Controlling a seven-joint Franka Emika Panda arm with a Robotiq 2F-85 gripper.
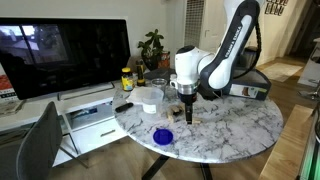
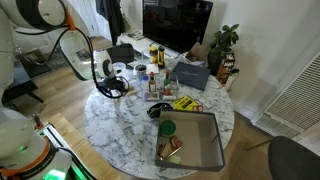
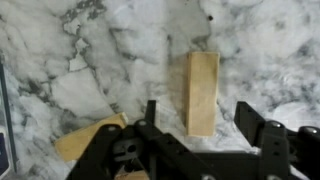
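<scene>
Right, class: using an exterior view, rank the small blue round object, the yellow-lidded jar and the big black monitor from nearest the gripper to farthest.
From the gripper:
1. Small blue round object, just in front, toward the camera.
2. Yellow-lidded jar, back and picture-left.
3. Big black monitor, far picture-left, beyond the jar.

Soft, even indoor daylight, weak shadows, low-resolution exterior views, wrist view mildly blurred, pincer (image 3: pixel 197 118) dark and unfocused.

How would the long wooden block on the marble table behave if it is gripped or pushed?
The wooden block looks solid, so it is probably stiff and light. It lies flat with square edges, so it should slide on the marble table, not roll. Its flat sides likely suit the open gripper.
</scene>
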